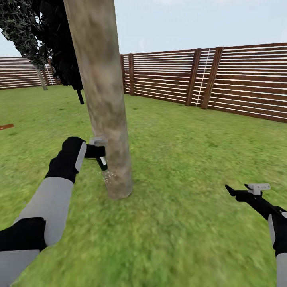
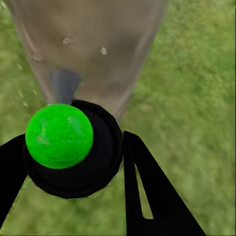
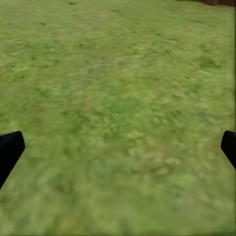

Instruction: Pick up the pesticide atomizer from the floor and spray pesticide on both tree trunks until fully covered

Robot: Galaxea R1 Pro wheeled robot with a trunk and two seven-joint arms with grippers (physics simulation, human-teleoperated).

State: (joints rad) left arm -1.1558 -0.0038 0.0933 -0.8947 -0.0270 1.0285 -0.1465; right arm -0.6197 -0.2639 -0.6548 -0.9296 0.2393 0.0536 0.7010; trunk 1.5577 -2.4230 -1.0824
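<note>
Black left hand (image 1: 97, 154) clamped on the pesticide atomizer (image 1: 98, 148), pressed near the tree trunk (image 1: 104, 99) low down, so white pesticide (image 1: 107, 175) specks land on bark. Right hand (image 1: 244, 190) spread apart over near-right lawn (image 1: 179, 151), idle.

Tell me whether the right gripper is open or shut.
Open. The right gripper holds nothing; in its wrist view the two fingertips sit at opposite edges with only lawn between.
</note>
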